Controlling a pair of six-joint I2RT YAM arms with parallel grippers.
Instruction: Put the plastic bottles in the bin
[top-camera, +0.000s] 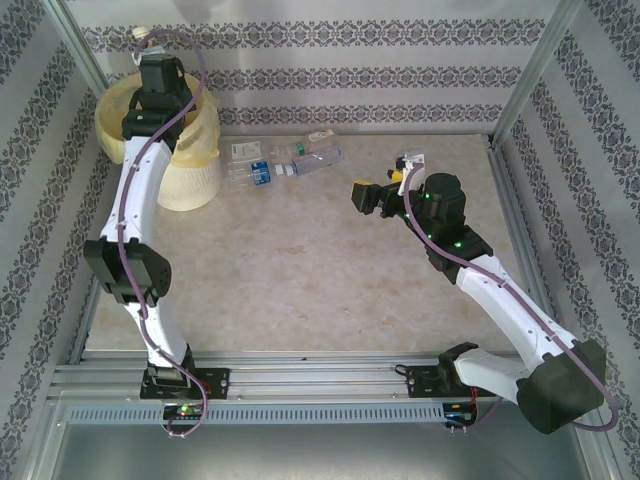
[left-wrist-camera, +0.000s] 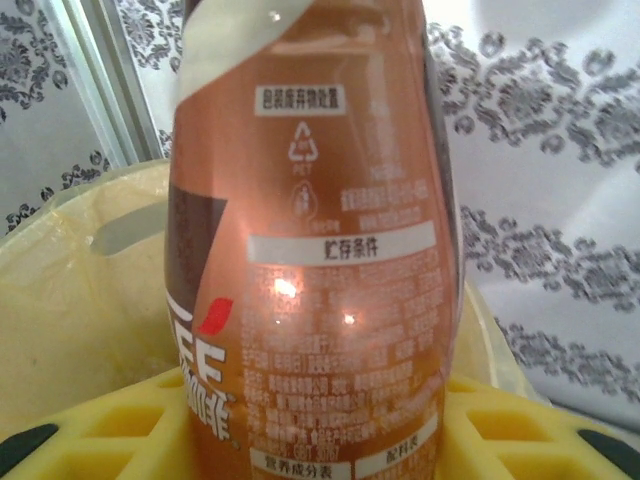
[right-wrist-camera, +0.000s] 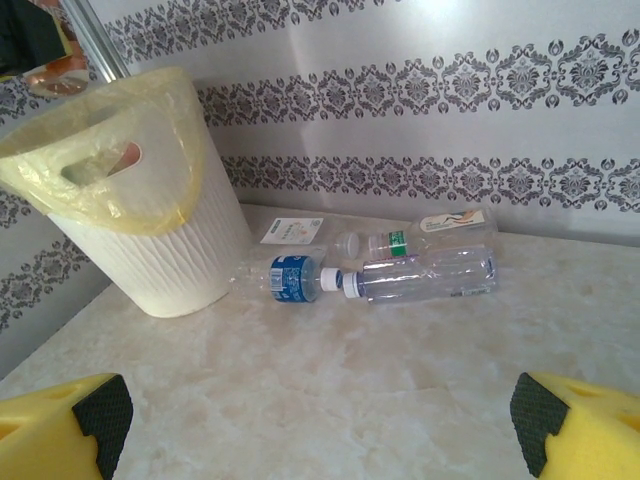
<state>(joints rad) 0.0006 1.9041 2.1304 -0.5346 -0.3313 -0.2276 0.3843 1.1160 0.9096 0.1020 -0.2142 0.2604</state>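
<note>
1. The right gripper (right-wrist-camera: 320, 410) is hovering at 2 o'clock over the table (top-camera: 300, 270), its jaws spread wide.
2. Clear bottles (right-wrist-camera: 430, 275) are lying at 12 o'clock, just beside the bin (right-wrist-camera: 185, 260).
3. The bin is standing at 10 o'clock.
4. The left gripper (left-wrist-camera: 320, 450) is clenching a brown-labelled bottle (left-wrist-camera: 310, 250) above the bin.

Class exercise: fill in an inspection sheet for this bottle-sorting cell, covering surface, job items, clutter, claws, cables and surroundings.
Surface: beige marbled table, no spills seen.
Job's things: cream, yellow-lined bin at far left; blue-label bottle and clear bottle lying beside it, with others.
Clutter: nothing seen.
Claws: left claw shut on a brown-label bottle above the bin; right claw open, empty, facing the lying bottles.
Cables: purple cable along each arm.
Surroundings: wallpaper walls, metal frame posts.
</note>
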